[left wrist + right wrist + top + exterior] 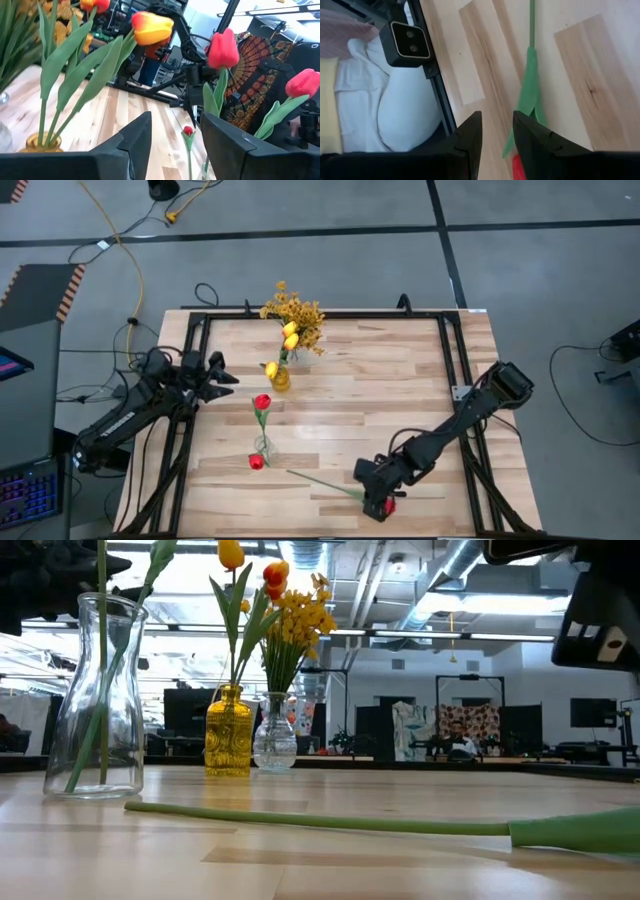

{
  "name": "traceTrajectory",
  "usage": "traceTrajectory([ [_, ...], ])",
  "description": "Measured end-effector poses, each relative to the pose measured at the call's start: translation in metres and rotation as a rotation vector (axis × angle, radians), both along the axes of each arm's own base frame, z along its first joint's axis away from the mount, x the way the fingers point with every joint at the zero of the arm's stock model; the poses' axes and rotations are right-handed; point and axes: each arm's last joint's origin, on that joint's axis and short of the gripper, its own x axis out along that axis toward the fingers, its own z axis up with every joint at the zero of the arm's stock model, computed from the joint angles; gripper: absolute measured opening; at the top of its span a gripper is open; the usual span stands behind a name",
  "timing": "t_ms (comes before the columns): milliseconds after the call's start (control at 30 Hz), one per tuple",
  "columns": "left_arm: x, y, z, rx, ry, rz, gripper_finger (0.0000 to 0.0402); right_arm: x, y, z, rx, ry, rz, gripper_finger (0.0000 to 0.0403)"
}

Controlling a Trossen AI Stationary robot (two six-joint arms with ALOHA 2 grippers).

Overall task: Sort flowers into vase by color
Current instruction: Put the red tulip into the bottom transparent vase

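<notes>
R gripper: positioned low over the near edge of the table. Fingers parted, narrow gap. Nothing pinched. A loose red tulip lies flat on the wood directly under/ahead of the fingers: red head just beside the fingertips, slightly off the gap toward one finger; leaf runs fwd from the fingers, then the thin green stem extends away toward the table centre. Contact btw fingers and flower: cannot tell. In the low view the same stem lies along the tabletop.

L gripper: raised above the table at the far left, just beside the amber vase. Fingers partly open, moderate gap, holding nothing. Ahead of the fingers, to one side: amber vase w/ yellow-orange tulips, green leaves upright. Ahead, other side: two red tulips on green stems, standing in the clear carafe vase.

Flower status:
- Yellow-orange tulips: in amber vase, heads upright.
- Mustard-yellow spray: in small clear vase, touching or just beside the amber vase, farther from the L fingers.
- Red tulips: two in the carafe, one on the table at the R fingers.
</notes>
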Motion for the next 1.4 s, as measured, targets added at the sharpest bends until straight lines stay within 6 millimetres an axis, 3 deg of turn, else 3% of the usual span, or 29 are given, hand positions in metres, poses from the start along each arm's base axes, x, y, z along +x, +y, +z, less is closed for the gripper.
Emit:
traceTrajectory([
  [433, 0.000, 0.000, -0.005, -0.039, 0.043, 0.000, 0.0158, 0.008, -0.011, 0.000, -0.009, -0.004, -0.041, 0.0136],
  [667, 0.000, 0.000, -0.005, -0.036, 0.042, 0.000, 0.0158, 0.011, -0.016, 0.000, -0.104, -0.069, -0.127, 0.0136],
  [1067, 0.000, 0.000, -0.005, -0.035, 0.041, 0.000, 0.0160, 0.005, -0.006, 0.001, -0.174, -0.133, -0.151, 0.0136],
  [1400, 0.000, 0.000, -0.005, -0.037, 0.043, 0.006, 0.0160, 0.015, 0.004, -0.042, -0.199, -0.074, -0.089, 0.0136],
])
